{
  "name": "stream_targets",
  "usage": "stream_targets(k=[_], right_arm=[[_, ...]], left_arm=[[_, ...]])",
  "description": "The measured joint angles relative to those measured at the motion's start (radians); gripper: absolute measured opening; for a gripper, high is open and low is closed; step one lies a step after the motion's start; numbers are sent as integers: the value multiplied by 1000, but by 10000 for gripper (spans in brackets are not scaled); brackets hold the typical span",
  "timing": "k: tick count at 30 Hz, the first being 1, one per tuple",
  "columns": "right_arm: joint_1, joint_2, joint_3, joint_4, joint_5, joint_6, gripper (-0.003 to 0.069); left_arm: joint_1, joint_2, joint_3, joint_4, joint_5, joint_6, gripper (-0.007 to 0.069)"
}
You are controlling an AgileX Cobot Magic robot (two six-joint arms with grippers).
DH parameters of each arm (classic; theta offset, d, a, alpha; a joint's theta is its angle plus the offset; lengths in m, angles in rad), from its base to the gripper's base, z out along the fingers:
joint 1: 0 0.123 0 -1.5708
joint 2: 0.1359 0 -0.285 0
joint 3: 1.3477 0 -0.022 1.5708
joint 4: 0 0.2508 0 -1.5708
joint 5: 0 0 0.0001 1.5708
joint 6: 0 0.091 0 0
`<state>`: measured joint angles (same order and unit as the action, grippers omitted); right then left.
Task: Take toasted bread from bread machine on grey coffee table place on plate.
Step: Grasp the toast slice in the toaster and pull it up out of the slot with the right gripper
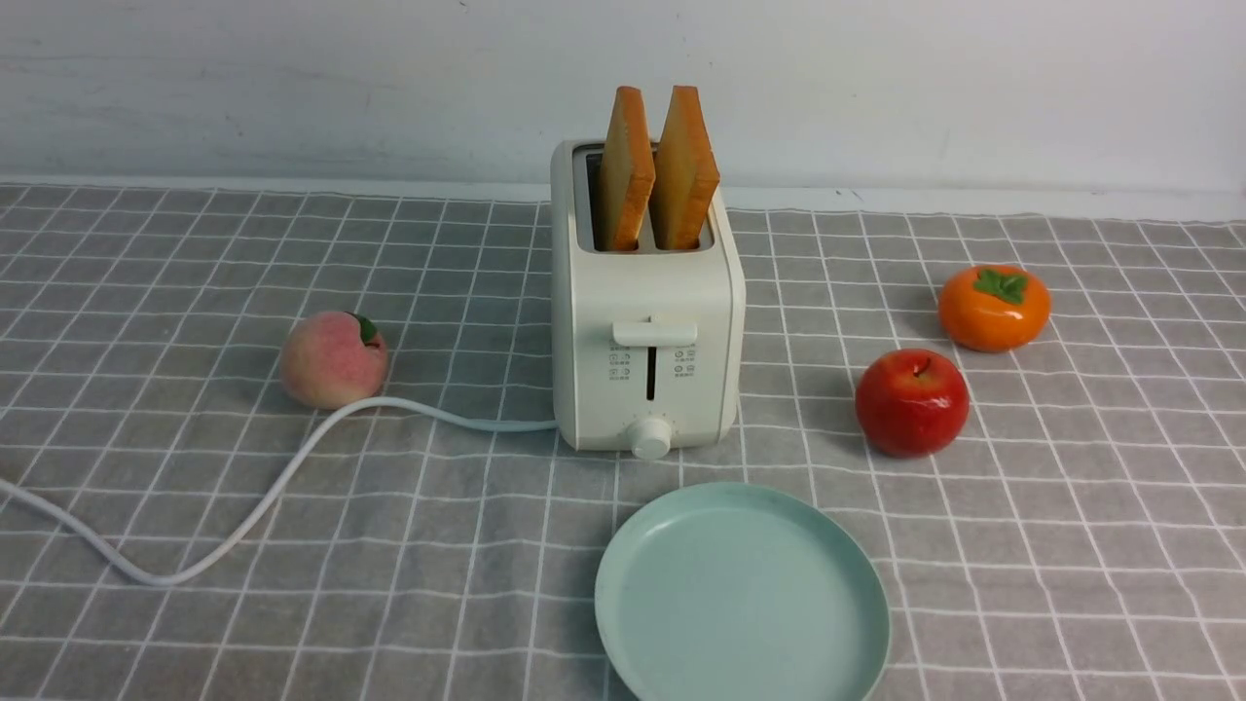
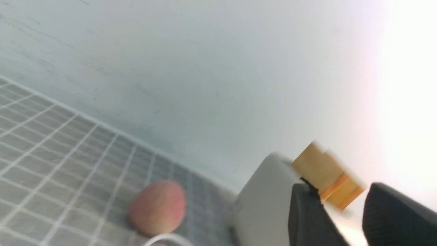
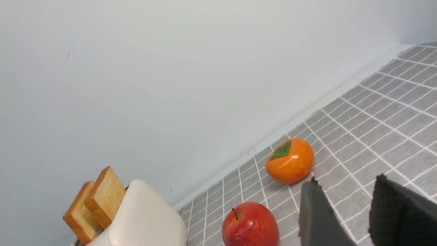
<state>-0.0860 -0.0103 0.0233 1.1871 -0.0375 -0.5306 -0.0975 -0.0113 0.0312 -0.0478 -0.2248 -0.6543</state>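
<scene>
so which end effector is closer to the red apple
Right. The right end effector is on the same side of the toaster as the apple; the left end effector is on the peach side.

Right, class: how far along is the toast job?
Nothing looks done: the plate is bare. Nothing is in hand; left tool and right tool stand open and empty. Left: moving both slices from the toaster.
</scene>
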Motion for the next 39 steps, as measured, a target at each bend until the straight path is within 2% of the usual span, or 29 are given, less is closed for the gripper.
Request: stream_targets(k=[2, 3, 6, 8, 10, 13, 16, 19, 21, 23, 26, 29, 36, 39], right_arm=[[0, 0, -14, 2, 26, -9, 240], [0, 0, -58, -6, 86, -43, 240], [0, 6, -212, -30, 225, -143, 240], [0, 49, -369, -43, 323, -219, 240], [0, 84, -448, -46, 365, -245, 240], [6, 259, -721, -80, 507, -271, 240], [33, 414, -906, -155, 624, -272, 240], [67, 557, -1034, -269, 756, -260, 240], [81, 644, -1078, -340, 855, -216, 240], [86, 726, -1090, -399, 952, -153, 240], [90, 835, -1090, -481, 1119, -66, 240], [90, 923, -1089, -526, 1236, -30, 240], [139, 1006, -1089, -430, 1255, -17, 240], [225, 1010, -1084, -400, 1238, -13, 240]], left_arm=[[0, 0, 0, -22, -53, -57, 237], [0, 0, 0, -45, -133, -141, 237], [0, 0, -22, -53, -200, -270, 237], [0, 0, -90, -43, -167, -342, 237], [0, 0, -140, -28, -142, -369, 237], [0, 34, -383, 96, 8, -407, 237], [0, 147, -588, 218, 230, -408, 237], [0, 297, -818, 327, 572, -378, 237], [-5, 385, -884, 358, 732, -332, 237], [-32, 435, -900, 376, 827, -281, 237], [-89, 470, -883, 373, 870, -215, 237], [-137, 482, -833, 330, 871, -190, 237], [-167, 505, -706, 257, 889, -182, 237], [-167, 506, -673, 235, 889, -181, 237]])
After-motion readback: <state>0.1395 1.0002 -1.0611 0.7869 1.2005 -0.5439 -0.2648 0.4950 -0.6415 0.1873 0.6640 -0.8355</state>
